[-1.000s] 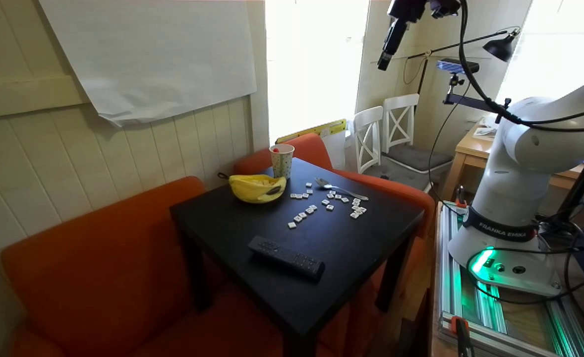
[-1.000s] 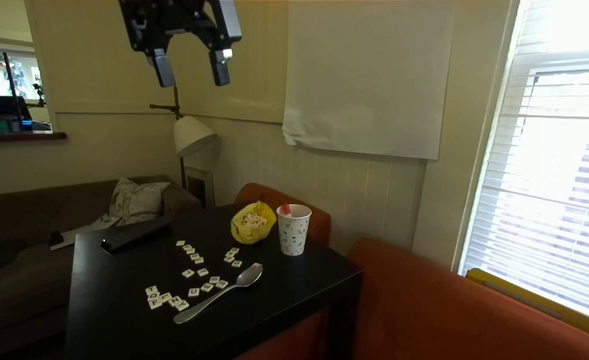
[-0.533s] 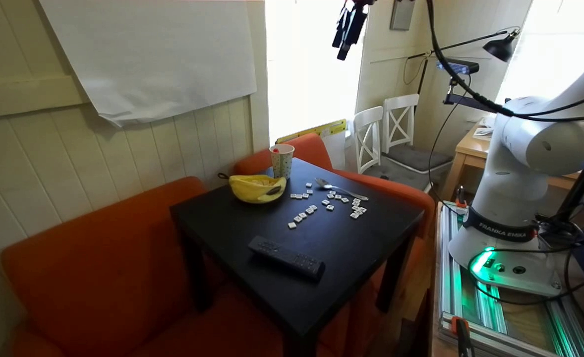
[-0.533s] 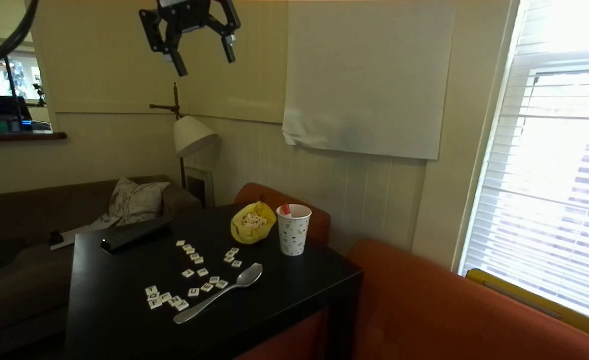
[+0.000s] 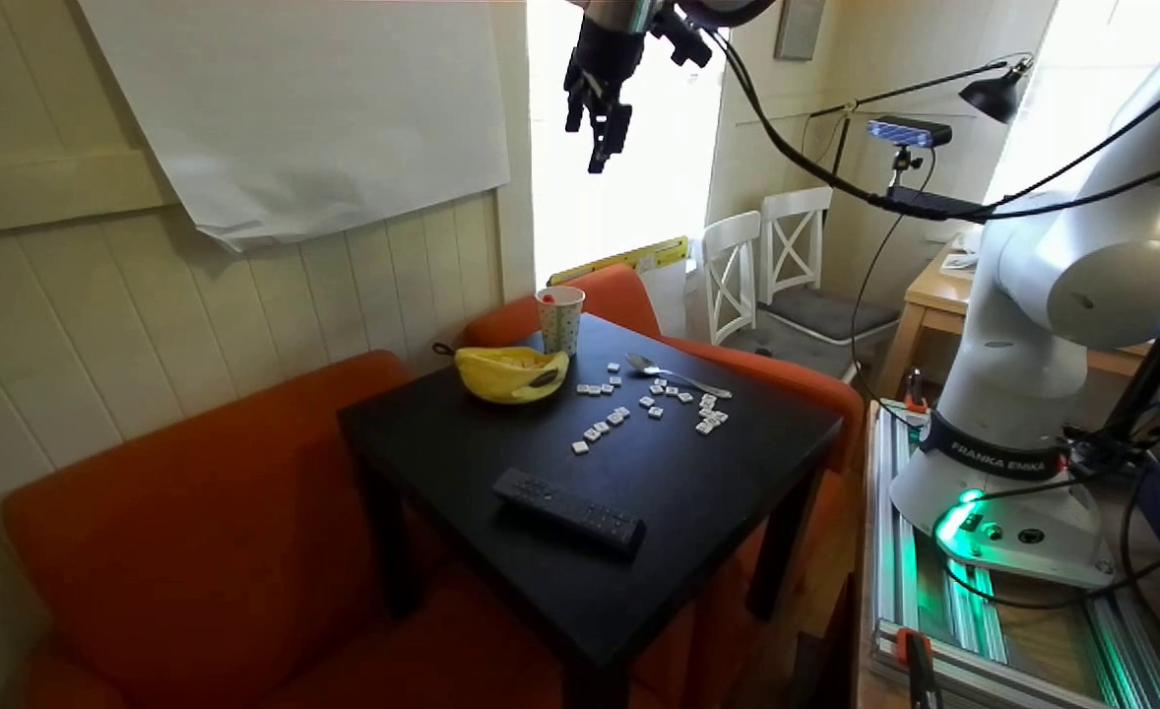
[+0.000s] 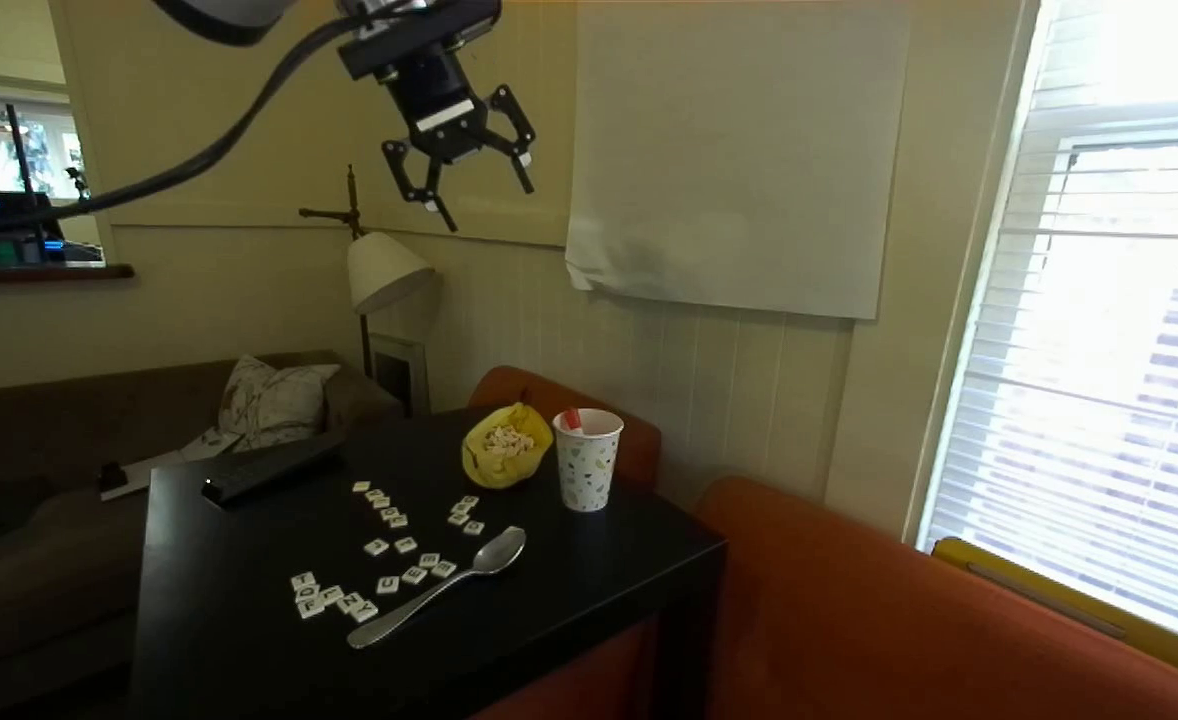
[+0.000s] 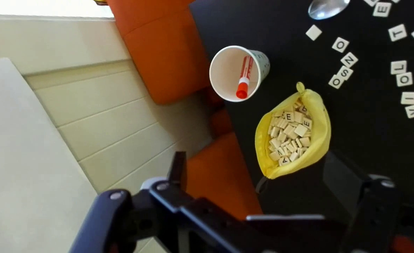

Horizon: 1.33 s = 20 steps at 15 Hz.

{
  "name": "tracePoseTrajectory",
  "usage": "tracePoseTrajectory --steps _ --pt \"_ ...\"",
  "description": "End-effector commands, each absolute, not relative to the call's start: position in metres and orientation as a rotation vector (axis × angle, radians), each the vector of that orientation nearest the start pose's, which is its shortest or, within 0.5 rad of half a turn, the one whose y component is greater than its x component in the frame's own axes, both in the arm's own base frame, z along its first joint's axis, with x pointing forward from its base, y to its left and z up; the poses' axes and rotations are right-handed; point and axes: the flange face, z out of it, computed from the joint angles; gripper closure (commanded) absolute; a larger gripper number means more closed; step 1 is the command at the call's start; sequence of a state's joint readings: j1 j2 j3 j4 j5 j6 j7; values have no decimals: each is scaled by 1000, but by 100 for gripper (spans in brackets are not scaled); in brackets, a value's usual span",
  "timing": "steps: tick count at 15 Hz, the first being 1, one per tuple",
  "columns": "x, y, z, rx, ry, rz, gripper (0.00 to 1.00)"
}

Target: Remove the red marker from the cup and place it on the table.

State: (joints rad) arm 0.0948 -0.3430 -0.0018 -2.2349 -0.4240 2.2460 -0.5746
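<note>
One red marker [image 7: 244, 75] leans inside the cup [image 6: 589, 468], which I see upright near one corner of the table [image 5: 698, 483]; my claw [image 6: 490, 209] hangs above, spread wide, gripping only air.

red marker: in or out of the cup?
In. The wrist view looks into the cup and shows the red marker inside; both exterior views show its red end at the rim.

Both exterior views: red marker [image 6: 572, 419] mostly hidden by cup [image 6: 587, 466].
</note>
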Motion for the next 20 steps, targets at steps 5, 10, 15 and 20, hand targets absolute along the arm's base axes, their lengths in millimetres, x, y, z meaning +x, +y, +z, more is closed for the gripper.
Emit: tracePoseTrajectory --steps 5,10,15,20 --pt "544 31 458 -2985 -2121 -63 0" --pt "536 33 449 -2996 -2043 -44 0" --pt "535 33 455 -3002 -2045 -63 0" --pt "547 41 442 -3007 -2045 8 0"
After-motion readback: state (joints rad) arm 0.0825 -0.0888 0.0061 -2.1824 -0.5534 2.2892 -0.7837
